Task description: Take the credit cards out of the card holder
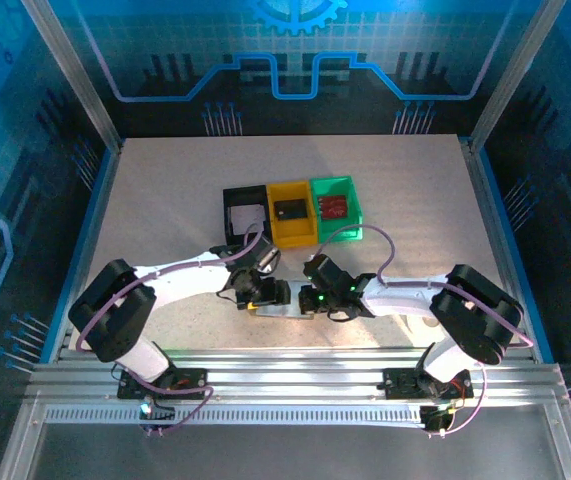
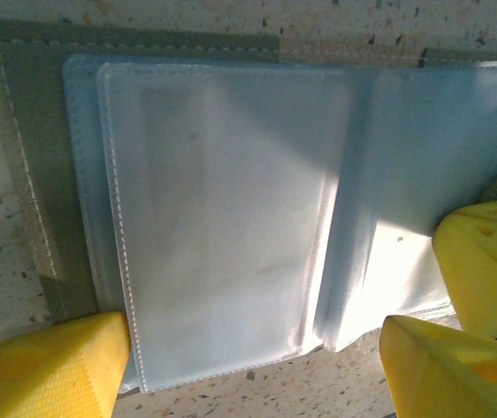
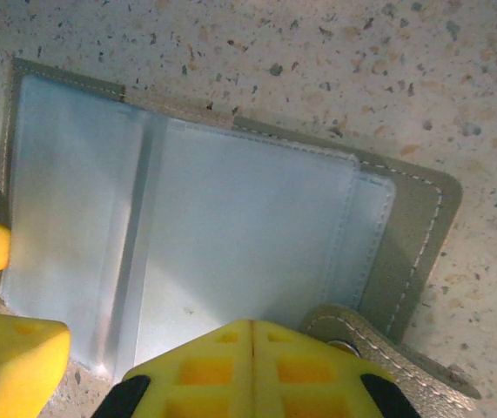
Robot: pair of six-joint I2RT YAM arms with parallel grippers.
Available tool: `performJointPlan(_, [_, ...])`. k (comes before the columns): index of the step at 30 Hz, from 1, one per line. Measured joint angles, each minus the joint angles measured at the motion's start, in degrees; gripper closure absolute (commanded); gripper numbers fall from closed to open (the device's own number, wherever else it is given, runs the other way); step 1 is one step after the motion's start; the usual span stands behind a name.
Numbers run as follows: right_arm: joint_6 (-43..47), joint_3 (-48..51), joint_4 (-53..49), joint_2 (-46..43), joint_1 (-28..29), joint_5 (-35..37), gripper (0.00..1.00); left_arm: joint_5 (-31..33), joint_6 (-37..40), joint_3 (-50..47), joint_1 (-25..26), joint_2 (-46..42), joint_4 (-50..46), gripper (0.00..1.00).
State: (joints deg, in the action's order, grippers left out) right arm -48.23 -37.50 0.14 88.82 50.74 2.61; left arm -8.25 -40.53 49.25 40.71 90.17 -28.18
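Observation:
The card holder (image 2: 222, 218) lies open on the table, grey cover down, its pale see-through sleeves facing up. My left gripper (image 2: 257, 374) is open, with one yellow finger (image 2: 48, 366) at the holder's near left corner and the other (image 2: 448, 366) off its near right edge. My right gripper (image 3: 250, 335) is shut, its tips resting on a sleeve of the card holder (image 3: 231, 226) beside the snap tab (image 3: 387, 348). In the top view both grippers, left (image 1: 263, 294) and right (image 1: 312, 298), meet over the card holder (image 1: 285, 306). Credit cards lie in the bins: pale (image 1: 248, 217), dark (image 1: 288, 209), red (image 1: 335, 206).
A black bin (image 1: 232, 200), a yellow bin (image 1: 277, 228) and a green bin (image 1: 350, 190) stand side by side just beyond the grippers. The metal rail (image 1: 285, 365) runs along the near edge. The right gripper's yellow fingers (image 2: 483, 261) show at the right of the left wrist view.

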Motion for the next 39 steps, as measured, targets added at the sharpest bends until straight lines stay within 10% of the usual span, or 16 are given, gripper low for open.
performJointPlan(39, [0.02, 0.74, 0.00, -0.81, 0.00, 0.00, 1.00, 2.05, -1.57, 0.22, 1.79, -0.74, 0.17, 0.25])
